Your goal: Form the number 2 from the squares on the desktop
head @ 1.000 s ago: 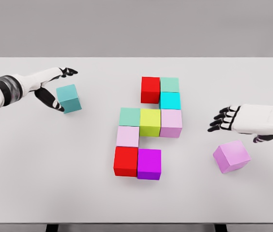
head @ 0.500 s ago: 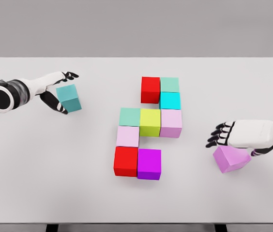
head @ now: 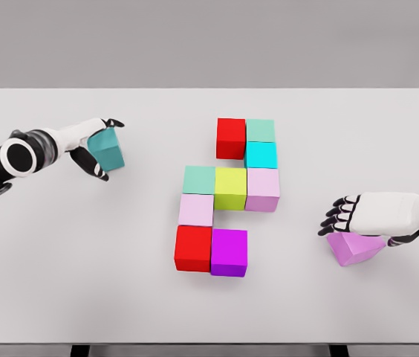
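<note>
The left robot hand (head: 91,149) is open over a teal cube (head: 108,149); the right robot hand (head: 358,216), fingers apart, is laid over a tilted lilac cube (head: 354,249) beside the multicoloured cube cluster (head: 228,197) on the white surface (head: 120,282)

A white table (head: 83,297) fills most of the frame, its far edge running across the upper part. Near the centre, 9 cubes sit on it, packed side by side: a red cube (head: 231,138) and a pale green cube (head: 260,130) at the top, a cyan cube (head: 261,154) below, then a green cube (head: 199,179), a yellow cube (head: 230,188) and a pale pink cube (head: 263,189) in a row, a second pale pink cube (head: 195,210), and a second red cube (head: 193,248) beside a magenta cube (head: 229,252). A teal cube (head: 108,150) is at the upper left and a tilted pink cube (head: 352,249) at the lower right.
</note>
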Tool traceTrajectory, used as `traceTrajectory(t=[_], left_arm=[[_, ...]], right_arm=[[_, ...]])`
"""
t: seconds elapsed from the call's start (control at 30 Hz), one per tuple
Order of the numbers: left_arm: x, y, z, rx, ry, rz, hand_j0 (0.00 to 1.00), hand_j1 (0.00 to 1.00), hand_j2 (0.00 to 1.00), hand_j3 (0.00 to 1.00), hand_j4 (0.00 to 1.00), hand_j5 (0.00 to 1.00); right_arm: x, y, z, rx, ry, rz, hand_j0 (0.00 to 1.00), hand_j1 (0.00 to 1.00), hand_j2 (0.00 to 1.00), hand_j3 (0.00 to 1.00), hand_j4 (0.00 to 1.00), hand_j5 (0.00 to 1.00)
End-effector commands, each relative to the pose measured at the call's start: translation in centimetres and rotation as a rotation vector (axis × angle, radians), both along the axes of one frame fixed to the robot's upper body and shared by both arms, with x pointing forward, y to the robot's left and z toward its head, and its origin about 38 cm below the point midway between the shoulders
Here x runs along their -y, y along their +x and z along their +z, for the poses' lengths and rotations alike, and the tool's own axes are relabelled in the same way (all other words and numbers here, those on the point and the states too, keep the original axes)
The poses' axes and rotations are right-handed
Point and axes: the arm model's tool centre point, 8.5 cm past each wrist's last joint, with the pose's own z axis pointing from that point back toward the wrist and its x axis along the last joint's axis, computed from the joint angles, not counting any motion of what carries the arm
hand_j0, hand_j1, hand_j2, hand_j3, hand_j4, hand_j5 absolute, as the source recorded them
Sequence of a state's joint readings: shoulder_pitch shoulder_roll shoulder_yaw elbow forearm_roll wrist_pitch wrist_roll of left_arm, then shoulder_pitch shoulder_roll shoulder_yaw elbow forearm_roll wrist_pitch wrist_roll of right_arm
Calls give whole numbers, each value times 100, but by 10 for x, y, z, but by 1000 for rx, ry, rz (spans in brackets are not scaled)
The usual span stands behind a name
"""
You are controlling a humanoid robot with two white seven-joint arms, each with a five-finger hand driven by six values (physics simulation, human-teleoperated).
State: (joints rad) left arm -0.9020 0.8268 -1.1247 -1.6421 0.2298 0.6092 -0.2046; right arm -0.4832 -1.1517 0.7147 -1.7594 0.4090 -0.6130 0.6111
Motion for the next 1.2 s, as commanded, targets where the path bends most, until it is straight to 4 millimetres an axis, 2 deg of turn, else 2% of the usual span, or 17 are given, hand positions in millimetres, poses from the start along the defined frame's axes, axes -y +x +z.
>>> traceTrajectory(t=[0.0,0.07,0.27,0.67,0.7,0.73,0.77,0.87,0.97,1.03,1.17], left_arm=[[0,0,0,-1,2,0,99,99,99,99,99,99],[0,0,-1,0,1,1,97,97,97,97,97,97],[-1,0,0,0,1,2,97,97,97,97,97,97],[-1,7,-6,-7,0,20,97,97,97,97,97,97],[2,7,-6,-7,-4,15,86,86,86,86,86,86],[2,7,-6,-7,-5,14,82,82,82,82,82,82],[5,7,-6,-7,-13,6,72,72,72,72,72,72],[9,7,-7,-13,-27,0,60,60,60,60,60,60],[10,7,-8,-13,-28,0,56,56,56,56,56,56],[11,7,-8,-13,-32,-4,51,51,51,51,51,51],[15,7,-6,-5,-42,-23,49,49,49,49,49,49]], right_arm=[[0,0,1,1,2,-3,100,100,100,100,100,100],[0,0,1,1,2,-3,99,99,99,99,99,99],[0,0,-1,-2,4,-2,86,86,86,86,86,86],[-3,0,-1,-2,12,0,86,86,86,86,86,86],[-3,0,-1,-1,13,-1,83,83,83,83,83,83],[-3,0,-1,-2,13,-1,82,82,82,82,82,82],[-3,0,-2,-3,14,-1,80,80,80,80,80,80],[-4,1,-2,-1,19,1,76,76,76,76,76,76],[-4,2,-1,2,22,-3,77,77,77,77,77,77],[-7,3,-1,2,35,-1,77,77,77,77,77,77],[-10,5,-1,13,68,-10,76,76,76,76,76,76]])
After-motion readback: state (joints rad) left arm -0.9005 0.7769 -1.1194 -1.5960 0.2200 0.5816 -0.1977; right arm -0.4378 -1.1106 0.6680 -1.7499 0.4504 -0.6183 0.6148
